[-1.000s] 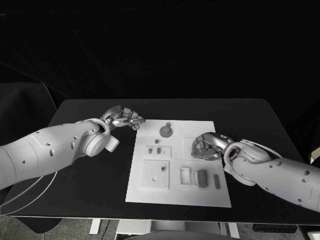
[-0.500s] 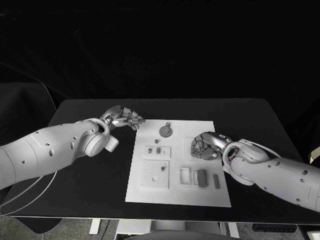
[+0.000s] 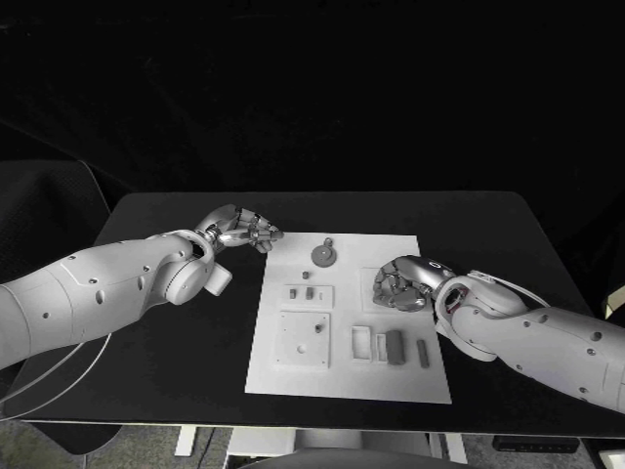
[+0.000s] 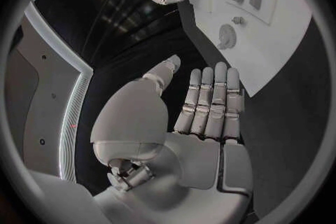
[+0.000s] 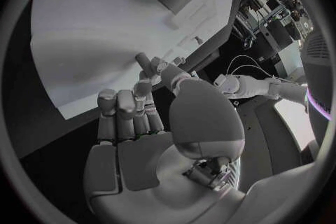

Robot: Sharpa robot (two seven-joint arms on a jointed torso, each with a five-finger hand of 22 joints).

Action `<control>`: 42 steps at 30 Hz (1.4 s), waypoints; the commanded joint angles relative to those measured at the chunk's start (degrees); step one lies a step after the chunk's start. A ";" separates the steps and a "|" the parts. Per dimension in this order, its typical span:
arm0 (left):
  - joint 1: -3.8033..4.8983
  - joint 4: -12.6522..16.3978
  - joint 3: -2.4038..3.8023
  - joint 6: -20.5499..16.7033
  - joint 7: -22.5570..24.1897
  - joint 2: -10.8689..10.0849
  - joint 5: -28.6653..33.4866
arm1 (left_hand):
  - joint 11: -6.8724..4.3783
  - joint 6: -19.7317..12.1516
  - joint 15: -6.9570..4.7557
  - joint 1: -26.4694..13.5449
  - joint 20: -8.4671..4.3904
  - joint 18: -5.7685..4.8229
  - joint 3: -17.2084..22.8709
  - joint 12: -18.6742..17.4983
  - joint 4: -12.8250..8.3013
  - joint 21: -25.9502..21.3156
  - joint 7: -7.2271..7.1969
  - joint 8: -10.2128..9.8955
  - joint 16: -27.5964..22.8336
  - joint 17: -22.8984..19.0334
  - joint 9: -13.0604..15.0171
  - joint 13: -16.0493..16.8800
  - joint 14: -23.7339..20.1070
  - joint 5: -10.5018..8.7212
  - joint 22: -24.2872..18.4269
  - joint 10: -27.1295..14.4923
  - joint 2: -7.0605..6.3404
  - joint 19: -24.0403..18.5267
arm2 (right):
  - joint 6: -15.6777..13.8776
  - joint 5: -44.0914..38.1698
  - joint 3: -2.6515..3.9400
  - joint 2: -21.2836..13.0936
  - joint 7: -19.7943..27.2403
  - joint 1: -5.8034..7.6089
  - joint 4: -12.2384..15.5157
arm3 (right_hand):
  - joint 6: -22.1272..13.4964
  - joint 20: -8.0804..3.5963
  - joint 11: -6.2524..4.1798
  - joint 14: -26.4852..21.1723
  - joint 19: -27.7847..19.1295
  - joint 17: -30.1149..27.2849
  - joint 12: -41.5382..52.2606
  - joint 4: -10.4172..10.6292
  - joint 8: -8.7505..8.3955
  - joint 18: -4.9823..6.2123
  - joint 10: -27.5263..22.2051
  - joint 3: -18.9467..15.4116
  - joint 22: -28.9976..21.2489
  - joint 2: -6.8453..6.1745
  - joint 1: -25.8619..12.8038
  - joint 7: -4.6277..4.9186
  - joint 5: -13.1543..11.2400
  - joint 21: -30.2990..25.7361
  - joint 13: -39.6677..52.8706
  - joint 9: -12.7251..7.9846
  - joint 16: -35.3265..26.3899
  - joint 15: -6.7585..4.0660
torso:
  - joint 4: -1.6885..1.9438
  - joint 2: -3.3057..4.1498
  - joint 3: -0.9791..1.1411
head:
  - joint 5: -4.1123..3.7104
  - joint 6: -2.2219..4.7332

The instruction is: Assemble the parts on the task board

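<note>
Over the flat white rectangular task board (image 3: pixel 350 318) at the centre of the black table (image 3: pixel 172 357), the silver right hand (image 3: pixel 402 284) hangs above the board's 3 o'clock edge, fingers curled inward; the wrist view shows a small grey peg part between thumb and fingers. The silver left hand (image 3: pixel 242 231) sits off the board's 11 o'clock corner, above bare table, fingers straight and side by side with the thumb apart, holding nothing. On the board, a round grey disc part (image 3: pixel 322 257) lies toward 12 o'clock, two small grey block parts (image 3: pixel 305 292) near the centre, and a long grey bar part (image 3: pixel 424 354) at 4 o'clock.
</note>
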 commanded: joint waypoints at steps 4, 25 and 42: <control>0.04 -0.06 0.03 0.34 0.42 -0.01 0.23 | -0.12 -0.10 -0.11 -0.23 0.03 0.45 -0.36 -0.19 -0.03 -0.33 -0.20 -0.12 -0.21 -0.06 0.10 0.06 -0.30 -0.10 0.07 -0.34 0.23 -0.26 | -0.98 -0.13 -0.01 -0.52 0.78 -0.04 0.71 | 3.89 -0.01 -0.04 0.40 0.56 -0.10 0.18 0.10 0.51 1.62 0.39 0.78 0.08 0.42 0.73 2.46 0.24 8.23 -0.11 0.48 0.36 -0.28 | 0.00 0.01 0.04 | 0.02 -0.01; 0.04 -0.21 0.03 0.24 0.44 -0.05 0.23 | -0.12 -0.09 -0.10 -0.22 0.03 0.44 -0.36 -0.23 -0.03 -0.34 -0.20 -0.12 -0.26 -0.08 0.10 0.07 -0.30 -0.10 0.09 -0.33 0.24 -0.26 | -2.11 2.69 1.39 -3.73 1.43 0.44 7.20 | 4.24 0.00 -0.05 0.51 0.63 -0.12 0.14 0.25 0.61 1.61 0.52 1.15 0.12 0.40 0.65 2.42 0.20 8.23 -0.18 0.53 0.36 -0.30 | -0.04 -0.03 0.04 | 0.16 0.16; 0.04 -0.12 0.03 -0.13 0.57 0.26 0.23 | -0.12 -0.09 -0.10 -0.22 0.03 0.44 -0.37 -0.26 -0.03 -0.35 -0.20 -0.11 -0.30 -0.09 0.11 0.08 -0.29 -0.10 0.09 -0.33 0.25 -0.27 | 0.63 4.24 1.40 1.70 2.49 0.64 11.68 | 4.44 0.01 -0.05 0.56 0.67 -0.14 0.10 0.35 0.65 1.60 0.59 1.32 0.15 0.34 0.53 2.40 0.18 8.24 -0.23 0.55 0.35 -0.30 | 0.01 0.00 -0.06 | 1.77 0.08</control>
